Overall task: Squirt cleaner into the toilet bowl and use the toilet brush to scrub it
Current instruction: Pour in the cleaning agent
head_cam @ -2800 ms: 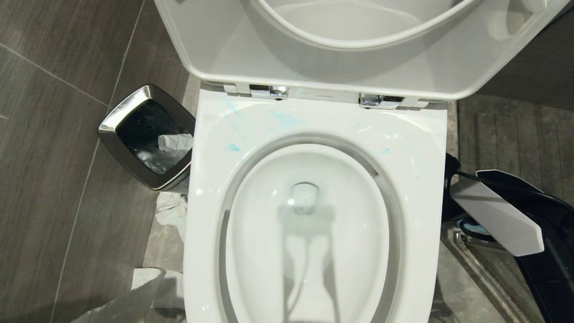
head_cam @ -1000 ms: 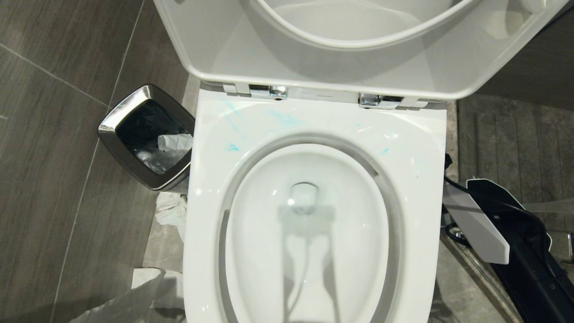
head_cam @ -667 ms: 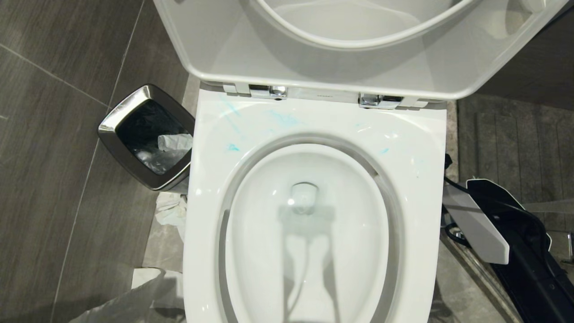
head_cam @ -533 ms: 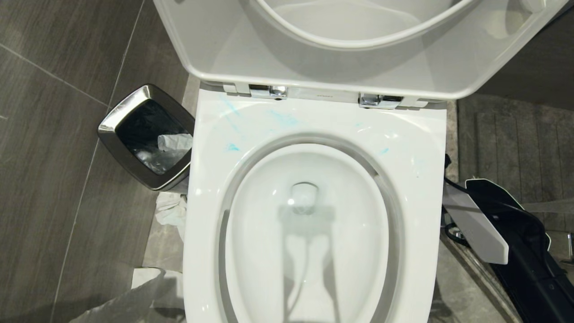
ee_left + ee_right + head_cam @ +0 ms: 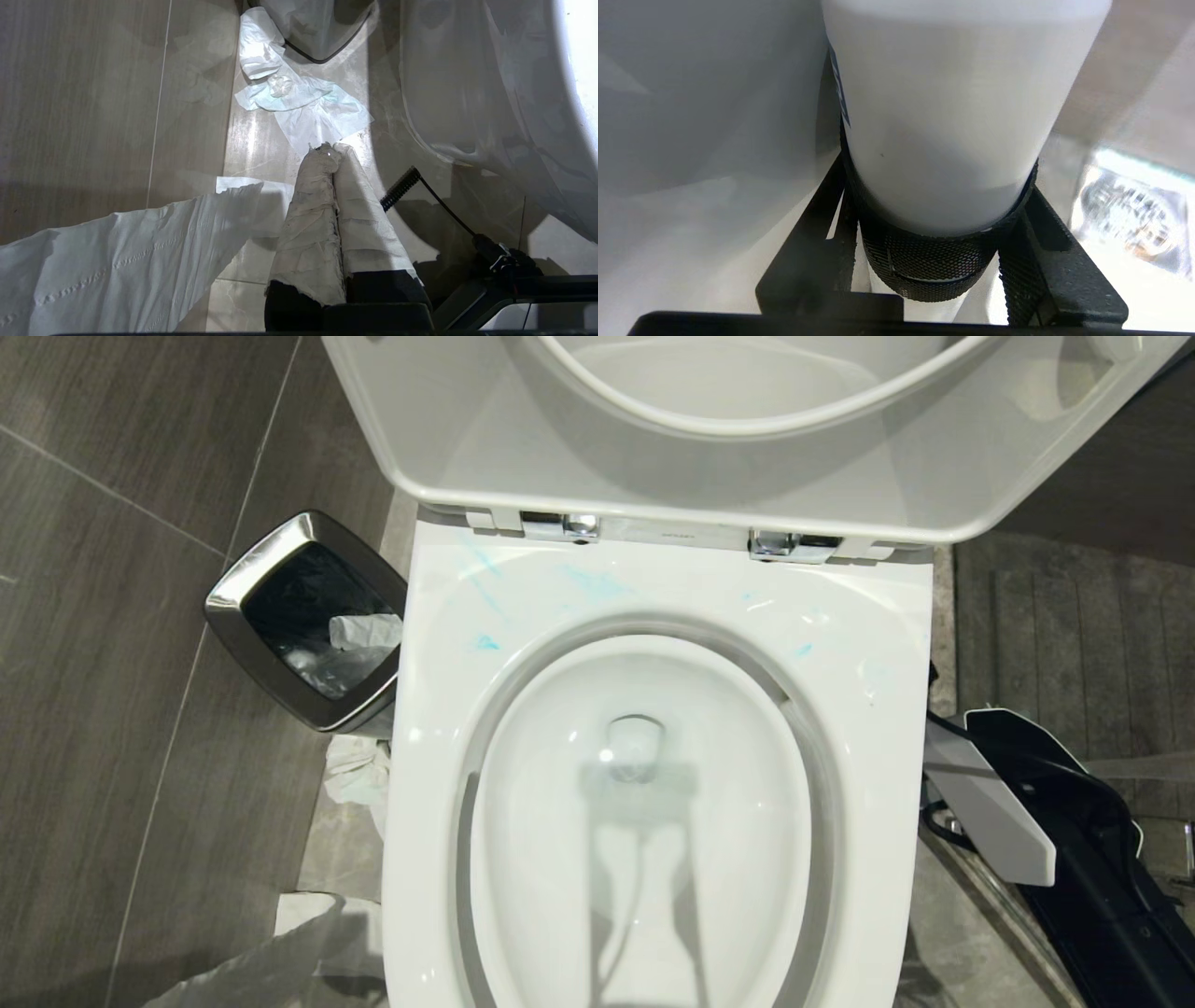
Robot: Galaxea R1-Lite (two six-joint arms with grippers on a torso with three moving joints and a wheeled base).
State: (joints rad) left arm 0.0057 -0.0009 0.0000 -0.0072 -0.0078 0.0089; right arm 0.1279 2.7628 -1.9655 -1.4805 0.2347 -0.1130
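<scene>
White ceramic fills most of the head view: the toilet bowl sits straight ahead of us on the floor, with its seat and lid tipped up against the back. The cleaner shows only as thin turquoise smears on the back of the flat rim, a few to the left of centre and fainter flecks toward the right. The basin below them looks pale and glossy.

To the left of the bowl stands a steel-rimmed bin with a dark liner and a scrap of paper inside. Crumpled tissue lies on the grey floor tiles just beside it.

Our right arm reaches down at the right side of the bowl, low and close to its outer wall. In its wrist view the right end effector is clasped on a white bottle — its black fingers press on either side of the bottle's black knurled collar. A dark blue label edge runs down one side of the bottle.

Our left end effector hangs over the floor beside the bowl's outer wall, its two paper-wrapped fingers clenched together with nothing between them. A long sheet of toilet paper drapes near it, more tissue lies on the tiles further on, and a thin black cable runs off to one side.
</scene>
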